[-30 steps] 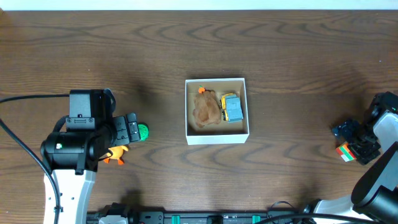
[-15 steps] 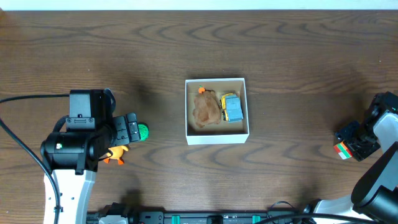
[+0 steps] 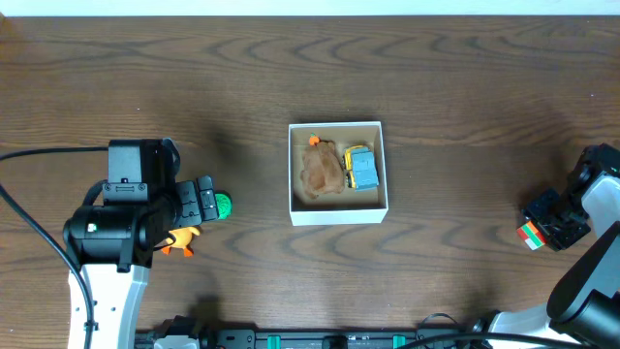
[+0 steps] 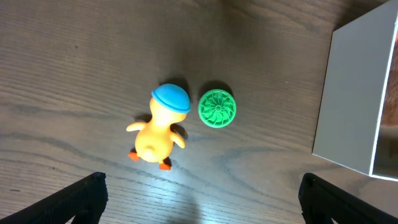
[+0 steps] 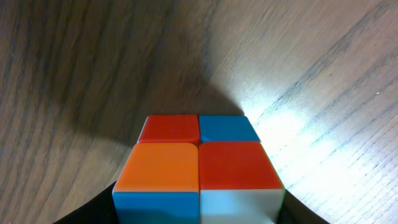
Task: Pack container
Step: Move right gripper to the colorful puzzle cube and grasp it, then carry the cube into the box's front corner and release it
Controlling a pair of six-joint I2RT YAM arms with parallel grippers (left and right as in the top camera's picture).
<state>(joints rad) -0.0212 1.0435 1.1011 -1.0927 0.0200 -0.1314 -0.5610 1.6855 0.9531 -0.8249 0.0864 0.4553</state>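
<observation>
- The right gripper (image 3: 541,223) has turned a little, and in the view from above its dark tip now sits a bit more toward 3 o'clock
- The little colored cube (image 3: 528,234) at its tip has slid a tiny bit toward 9 o'clock, and more of it shows now

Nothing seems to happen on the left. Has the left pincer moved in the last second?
No. The left pincer sits just as near the green disc and as far from the box as before.
</observation>
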